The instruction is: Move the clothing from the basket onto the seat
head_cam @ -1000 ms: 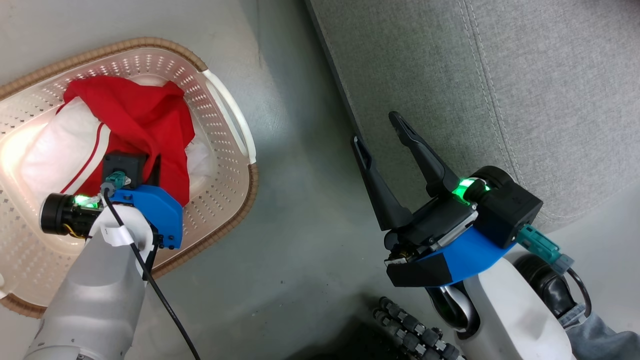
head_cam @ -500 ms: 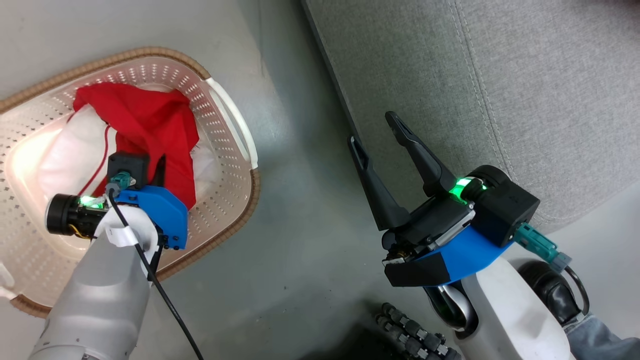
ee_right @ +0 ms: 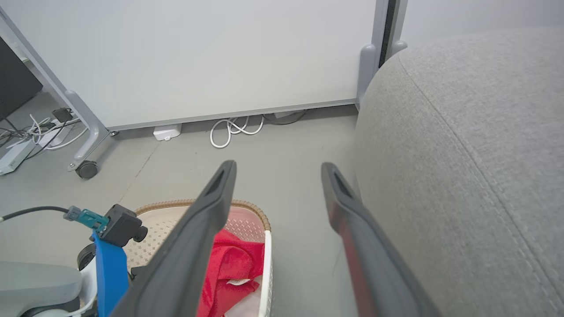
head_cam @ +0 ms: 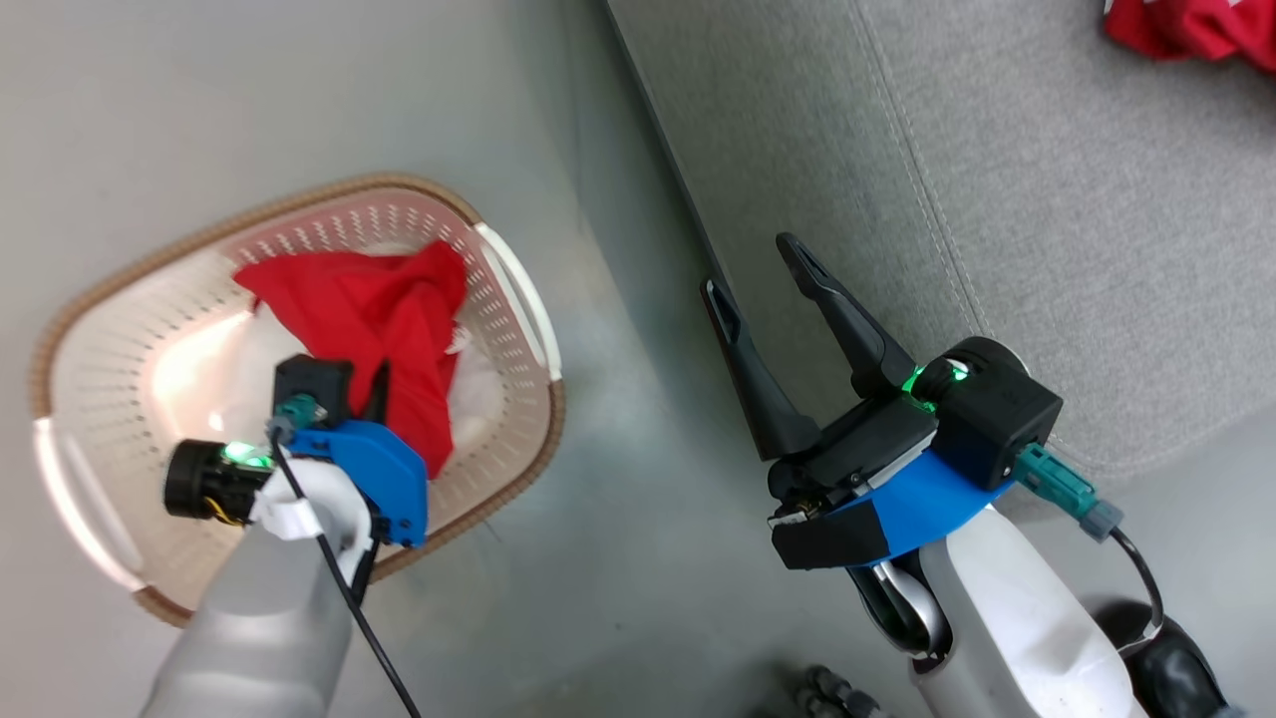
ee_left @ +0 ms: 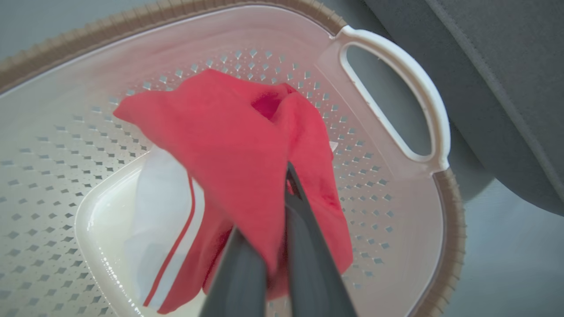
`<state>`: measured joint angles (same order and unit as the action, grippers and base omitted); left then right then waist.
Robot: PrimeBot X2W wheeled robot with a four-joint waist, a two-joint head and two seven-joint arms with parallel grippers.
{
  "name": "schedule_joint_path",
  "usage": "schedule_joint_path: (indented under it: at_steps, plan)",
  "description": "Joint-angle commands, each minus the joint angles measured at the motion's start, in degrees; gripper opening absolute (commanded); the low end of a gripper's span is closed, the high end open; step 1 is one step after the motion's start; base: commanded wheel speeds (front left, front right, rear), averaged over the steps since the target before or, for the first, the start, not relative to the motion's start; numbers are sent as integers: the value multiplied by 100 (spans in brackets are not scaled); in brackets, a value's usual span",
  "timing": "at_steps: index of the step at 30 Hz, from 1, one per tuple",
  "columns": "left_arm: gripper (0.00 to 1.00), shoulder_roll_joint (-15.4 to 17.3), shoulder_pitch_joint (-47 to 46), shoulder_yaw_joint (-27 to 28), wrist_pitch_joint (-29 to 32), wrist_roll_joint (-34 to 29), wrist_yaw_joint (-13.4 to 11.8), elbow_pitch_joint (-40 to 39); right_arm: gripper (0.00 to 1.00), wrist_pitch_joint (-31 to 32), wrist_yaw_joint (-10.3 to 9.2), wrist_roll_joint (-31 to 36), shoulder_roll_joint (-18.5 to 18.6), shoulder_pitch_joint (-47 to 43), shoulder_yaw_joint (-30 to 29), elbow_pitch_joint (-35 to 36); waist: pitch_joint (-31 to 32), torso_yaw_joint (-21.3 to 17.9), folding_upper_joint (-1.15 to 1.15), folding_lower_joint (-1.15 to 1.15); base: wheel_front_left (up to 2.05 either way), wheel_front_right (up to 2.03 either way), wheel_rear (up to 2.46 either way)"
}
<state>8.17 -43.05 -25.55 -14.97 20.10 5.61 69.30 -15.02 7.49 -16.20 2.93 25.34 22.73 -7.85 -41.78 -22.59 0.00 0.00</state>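
Observation:
The cream basket [head_cam: 299, 194] with a brown rim stands on the floor at left, also seen in the left wrist view [ee_left: 449, 246] and the right wrist view [ee_right: 246, 204]. My left gripper [ee_left: 282, 207] is shut on a fold of red clothing [ee_left: 229, 141], which hangs bunched above the basket floor [head_cam: 379, 309]; its white striped panel trails below. The clothing covers one fingertip. My right gripper [head_cam: 748, 264] stands open and empty at the front edge of the grey seat [head_cam: 997, 199], its fingers apart [ee_right: 278, 166]. Another red garment [head_cam: 1186, 30] lies on the seat's far right.
Grey floor [head_cam: 618, 519] separates the basket from the seat. In the right wrist view a white wall panel [ee_right: 220, 57] stands behind, with looped white cables [ee_right: 233, 130] and a wheeled stand leg [ee_right: 86, 167] at its foot.
The head camera has risen and shifted, so the basket looks smaller and a red garment on the seat has come into view. My left gripper has drawn the red clothing upward into a tighter bunch.

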Motion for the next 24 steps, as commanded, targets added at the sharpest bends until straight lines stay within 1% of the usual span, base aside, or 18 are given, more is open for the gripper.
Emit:
schedule_joint_path:
  at_steps: [1, 13, 19, 24]
  plan:
    - [0, -56, 87, -43, -26, 7, 17, -45, 100, -22, 1, 72, -8, -65, -29, -70, 379, 244, 0, 0, 0, 0, 0]
    - [0, -406, 667, -305, -30, 7, 125, -340, 100, -16, 1, 418, -4, -478, -199, -593, 1833, 845, 0, 0, 0, 0, 0]
    - [0, -487, 965, -478, -30, 57, 163, -718, 100, 81, 1, 507, -3, -758, -361, -688, 2482, 1118, 0, 0, 0, 0, 0]
    - [0, -523, 1192, -591, -30, 182, 194, -1143, 100, 243, 1, 569, -4, -1018, -466, -609, 2900, 1335, 0, 0, 0, 0, 0]
